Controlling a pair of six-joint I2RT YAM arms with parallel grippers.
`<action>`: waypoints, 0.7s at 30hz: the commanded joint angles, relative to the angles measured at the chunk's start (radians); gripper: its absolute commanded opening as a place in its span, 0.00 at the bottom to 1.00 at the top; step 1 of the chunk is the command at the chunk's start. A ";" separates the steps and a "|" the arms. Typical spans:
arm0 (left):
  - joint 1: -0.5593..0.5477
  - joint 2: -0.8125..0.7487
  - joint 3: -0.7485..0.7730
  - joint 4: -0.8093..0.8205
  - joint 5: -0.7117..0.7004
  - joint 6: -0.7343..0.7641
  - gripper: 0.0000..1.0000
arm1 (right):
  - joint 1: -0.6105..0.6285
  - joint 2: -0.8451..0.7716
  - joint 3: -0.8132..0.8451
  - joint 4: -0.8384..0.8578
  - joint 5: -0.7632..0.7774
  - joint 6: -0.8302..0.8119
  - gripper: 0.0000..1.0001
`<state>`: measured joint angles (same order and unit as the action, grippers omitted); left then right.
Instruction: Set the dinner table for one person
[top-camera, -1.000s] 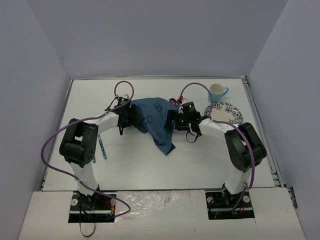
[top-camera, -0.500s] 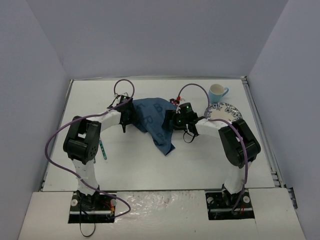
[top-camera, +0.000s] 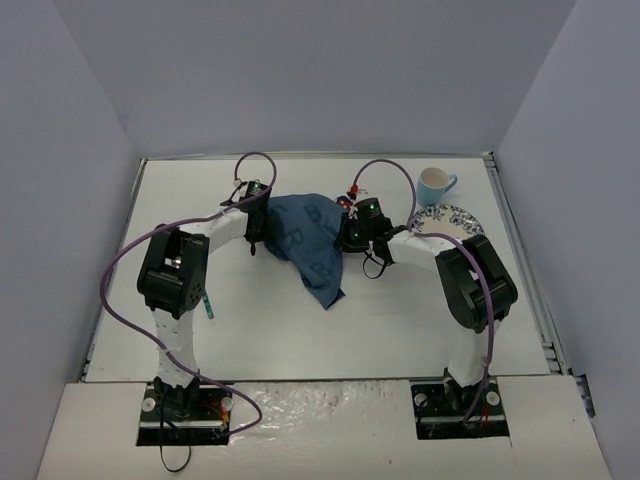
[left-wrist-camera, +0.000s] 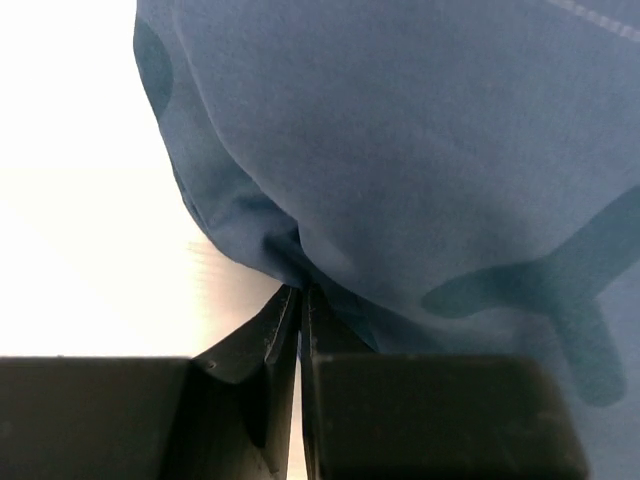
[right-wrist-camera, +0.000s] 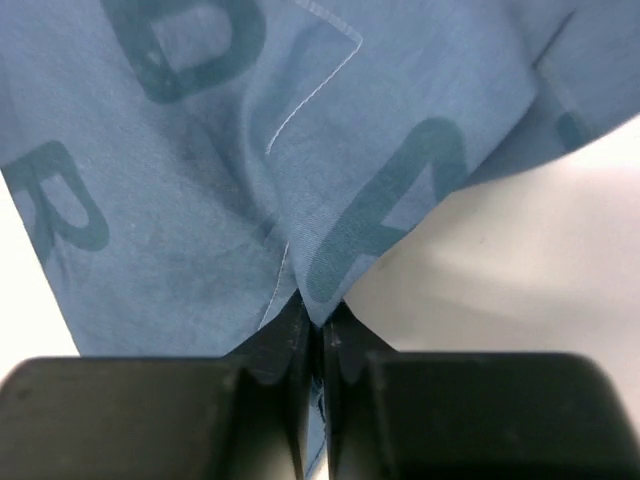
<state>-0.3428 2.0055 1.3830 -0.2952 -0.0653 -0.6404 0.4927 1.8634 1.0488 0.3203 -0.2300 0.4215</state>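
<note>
A dark blue cloth (top-camera: 305, 240) printed with letters lies bunched at the middle back of the white dinner table (top-camera: 300, 330). My left gripper (top-camera: 262, 226) is shut on the cloth's left edge. In the left wrist view a fold of the cloth (left-wrist-camera: 400, 150) is pinched at the gripper's (left-wrist-camera: 300, 292) tips. My right gripper (top-camera: 346, 232) is shut on the right edge. The right wrist view shows a corner of the cloth (right-wrist-camera: 200, 200) caught between the closed jaws of the gripper (right-wrist-camera: 321, 316).
A blue-patterned plate (top-camera: 450, 222) lies at the back right, with a light blue cup (top-camera: 435, 185) behind it. A thin teal utensil (top-camera: 205, 300) lies beside the left arm. Grey walls enclose the table on three sides.
Both grippers have closed on the cloth's edges. Both wrists have moved slightly toward the back of the table, and the cloth has bunched up between them.
</note>
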 joint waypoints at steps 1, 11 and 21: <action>0.052 0.007 0.061 -0.207 -0.150 0.170 0.00 | 0.000 -0.119 0.103 -0.064 0.114 -0.065 0.00; 0.113 -0.074 0.226 -0.349 -0.326 0.424 0.00 | -0.050 -0.322 0.104 -0.236 0.249 -0.058 0.00; 0.113 -0.231 0.254 -0.372 -0.356 0.515 0.00 | -0.074 -0.418 0.208 -0.373 0.265 -0.072 0.00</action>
<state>-0.2328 1.8816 1.5625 -0.6302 -0.3570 -0.2071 0.4267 1.5218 1.1497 -0.0022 -0.0040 0.3616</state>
